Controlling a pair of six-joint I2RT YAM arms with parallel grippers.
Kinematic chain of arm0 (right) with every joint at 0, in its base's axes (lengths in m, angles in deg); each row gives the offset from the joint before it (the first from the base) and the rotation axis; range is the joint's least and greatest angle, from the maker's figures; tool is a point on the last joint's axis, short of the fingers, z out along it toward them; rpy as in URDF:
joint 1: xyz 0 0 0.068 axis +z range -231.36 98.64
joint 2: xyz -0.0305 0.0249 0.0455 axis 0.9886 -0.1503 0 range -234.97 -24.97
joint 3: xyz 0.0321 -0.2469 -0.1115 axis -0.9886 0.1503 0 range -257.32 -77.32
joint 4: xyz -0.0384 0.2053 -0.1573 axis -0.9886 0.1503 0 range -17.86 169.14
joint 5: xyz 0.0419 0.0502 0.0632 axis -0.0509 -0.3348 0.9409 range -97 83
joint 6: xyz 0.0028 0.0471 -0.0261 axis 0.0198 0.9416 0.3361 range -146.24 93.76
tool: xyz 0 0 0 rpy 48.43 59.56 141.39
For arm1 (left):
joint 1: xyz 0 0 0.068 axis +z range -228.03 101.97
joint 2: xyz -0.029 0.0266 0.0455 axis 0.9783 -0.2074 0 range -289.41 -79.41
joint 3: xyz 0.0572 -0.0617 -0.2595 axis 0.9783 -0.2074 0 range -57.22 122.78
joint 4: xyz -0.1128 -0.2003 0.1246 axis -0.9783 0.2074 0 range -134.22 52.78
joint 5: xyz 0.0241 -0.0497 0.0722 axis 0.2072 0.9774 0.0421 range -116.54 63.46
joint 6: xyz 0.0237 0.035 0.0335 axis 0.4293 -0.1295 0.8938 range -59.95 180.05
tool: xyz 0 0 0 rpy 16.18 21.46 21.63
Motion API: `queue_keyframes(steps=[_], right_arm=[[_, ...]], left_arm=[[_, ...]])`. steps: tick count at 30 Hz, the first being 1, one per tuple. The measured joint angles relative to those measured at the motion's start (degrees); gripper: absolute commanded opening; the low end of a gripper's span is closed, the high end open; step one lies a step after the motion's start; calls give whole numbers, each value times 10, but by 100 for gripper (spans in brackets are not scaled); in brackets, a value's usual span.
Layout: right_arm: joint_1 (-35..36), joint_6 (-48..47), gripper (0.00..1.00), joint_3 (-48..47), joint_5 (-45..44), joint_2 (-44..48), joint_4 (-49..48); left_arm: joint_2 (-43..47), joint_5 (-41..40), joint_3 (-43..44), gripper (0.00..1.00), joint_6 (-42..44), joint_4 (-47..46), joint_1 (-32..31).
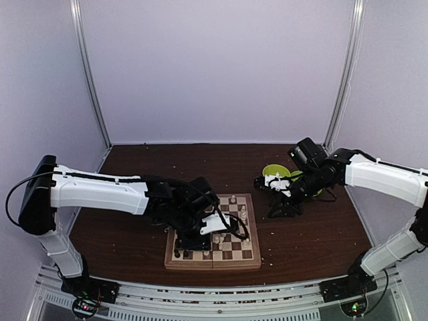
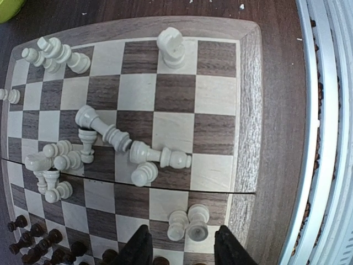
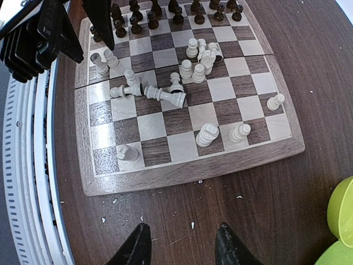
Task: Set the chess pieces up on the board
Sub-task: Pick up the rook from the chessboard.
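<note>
Top external view: the board (image 1: 214, 265) lies flat on the dark tabletop (image 1: 321, 234), near its front edge, with bare wood open to the right and behind it. From the left wrist, one board edge runs near the metal rail (image 2: 322, 138), a narrow strip of tabletop between them. The left hand (image 2: 182, 247) hovers over that side of the board, its fingers moderately apart with nothing between them. A cream pawn and a flat-topped cream piece stand upright side by side just ahead of the gap. The right hand (image 3: 182, 247) hangs over bare tabletop near the board's border, fingers spread and gripping nothing. A few white crumbs (image 3: 193, 225) lie on the wood there.

Two green dishes (image 3: 342, 212) show only their rims at the right edge of the right wrist view, apart from the board. What they hold cannot be told.

On the half of the board nearer the right hand, the cream pieces (image 3: 199, 58) are scattered. One stands alone near a corner, three more sit singly along the same side, and two tall ones lie on their sides near the middle. A tight cluster is too overlapped to count. At the far rows, beside the left arm, the dark pieces (image 3: 154, 16) crowd together; their number cannot be told.
</note>
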Motion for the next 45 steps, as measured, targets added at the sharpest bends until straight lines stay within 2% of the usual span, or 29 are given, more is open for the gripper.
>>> queue_keyframes(steps=[16,29,32,41,45], right_arm=[[0,-2,40,1,0,0,0],[0,-5,40,1,0,0,0],[0,-7,40,1,0,0,0],[0,-9,40,1,0,0,1],[0,-9,40,1,0,0,1]], left_arm=[[-27,23,18,34,25,33,0],[-52,23,40,14,40,43,0],[-53,24,45,12,43,46,0],[-73,28,63,25,50,52,0],[-75,29,63,26,52,65,0]])
